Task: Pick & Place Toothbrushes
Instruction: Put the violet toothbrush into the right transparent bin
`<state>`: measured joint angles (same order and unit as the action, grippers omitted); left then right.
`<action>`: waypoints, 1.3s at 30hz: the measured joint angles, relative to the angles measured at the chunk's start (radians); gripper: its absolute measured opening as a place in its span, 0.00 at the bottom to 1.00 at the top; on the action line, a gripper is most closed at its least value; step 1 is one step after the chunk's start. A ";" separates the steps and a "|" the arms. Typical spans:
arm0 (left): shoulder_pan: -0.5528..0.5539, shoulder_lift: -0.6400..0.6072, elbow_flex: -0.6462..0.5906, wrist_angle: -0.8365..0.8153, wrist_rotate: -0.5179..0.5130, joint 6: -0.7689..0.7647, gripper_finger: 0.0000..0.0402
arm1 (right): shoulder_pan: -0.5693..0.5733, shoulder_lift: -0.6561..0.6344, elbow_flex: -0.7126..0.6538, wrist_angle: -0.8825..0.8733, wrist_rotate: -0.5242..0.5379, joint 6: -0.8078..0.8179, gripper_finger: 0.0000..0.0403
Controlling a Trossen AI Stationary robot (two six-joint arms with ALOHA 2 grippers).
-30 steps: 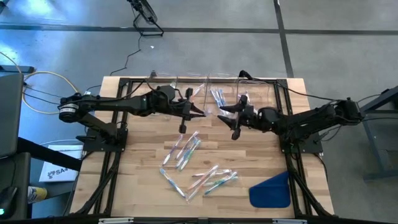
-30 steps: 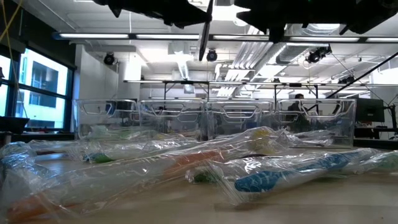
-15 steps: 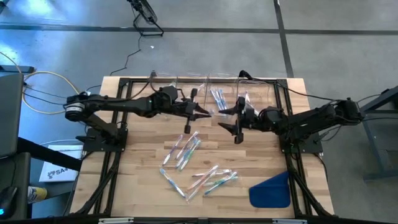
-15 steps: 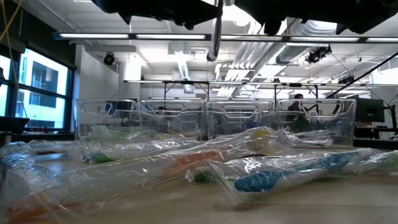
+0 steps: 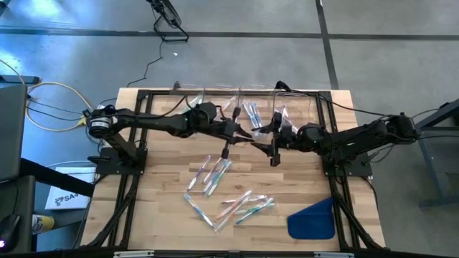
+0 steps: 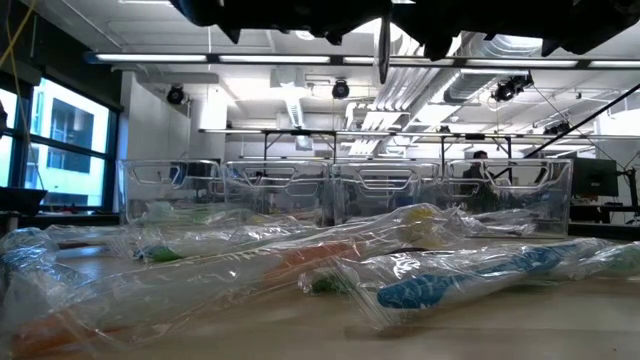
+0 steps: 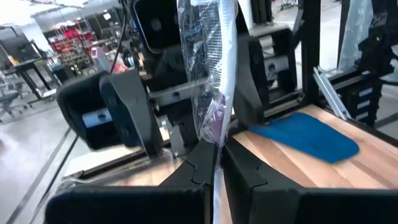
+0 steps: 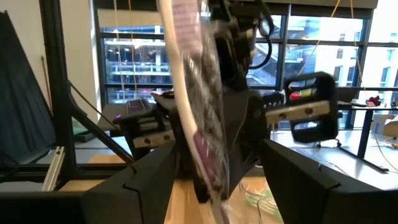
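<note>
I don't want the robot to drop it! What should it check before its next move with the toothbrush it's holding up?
1. Left gripper is shut on the purple toothbrush in its clear plastic wrapper: ok.
2. Right gripper is open wide: ok.
3. The wrapped toothbrush hangs between the right gripper's fingers: ok.
4. Right gripper has its own hold on it: not ok, not closed yet.
5. It is lifted well above the loose wrapped toothbrushes on the wooden table: ok.
6. Which clear plastic bin it should go in: cannot tell.
</note>
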<state>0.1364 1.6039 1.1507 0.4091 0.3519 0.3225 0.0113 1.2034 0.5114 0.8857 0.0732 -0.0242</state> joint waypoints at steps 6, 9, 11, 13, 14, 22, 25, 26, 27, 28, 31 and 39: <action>0.001 0.004 0.014 -0.037 -0.002 -0.014 0.02 | 0.000 0.000 0.000 -0.006 0.000 -0.004 0.56; 0.000 0.004 0.014 -0.038 -0.003 -0.014 0.02 | 0.000 0.000 0.000 0.000 0.000 -0.005 0.52; 0.000 0.004 0.014 -0.044 -0.003 -0.014 0.02 | 0.000 0.000 0.000 0.007 -0.002 -0.007 0.47; 0.000 0.004 0.014 -0.047 -0.003 -0.014 0.02 | 0.000 0.000 0.000 0.011 -0.005 -0.009 0.42; 0.000 0.004 0.014 -0.047 -0.003 -0.014 0.02 | 0.000 0.000 0.000 0.013 -0.006 -0.015 0.38; 0.001 0.004 0.014 -0.046 -0.007 -0.015 0.02 | 0.000 0.000 0.000 0.020 -0.032 -0.034 0.14; 0.001 0.004 0.014 -0.046 -0.006 -0.029 0.02 | 0.000 0.000 0.000 0.020 -0.030 -0.057 0.05; 0.001 0.004 0.014 -0.047 -0.005 -0.030 0.02 | 0.000 0.000 0.000 0.021 -0.027 -0.066 0.05; 0.001 0.004 0.014 -0.047 -0.003 -0.030 0.02 | 0.000 0.000 0.000 0.021 -0.027 -0.069 0.05; 0.001 0.004 0.014 -0.047 -0.003 -0.030 0.02 | 0.000 0.000 0.000 0.021 -0.027 -0.069 0.05; 0.001 0.004 0.014 -0.047 -0.003 -0.026 0.06 | 0.000 0.000 0.000 0.019 -0.027 -0.065 0.05; 0.000 0.004 0.014 -0.046 -0.006 0.020 0.20 | 0.000 0.000 0.000 0.017 -0.023 -0.045 0.04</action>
<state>0.1368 1.6081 1.1648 0.3634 0.3454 0.3428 0.0109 1.2037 0.5114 0.9024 0.0498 -0.0689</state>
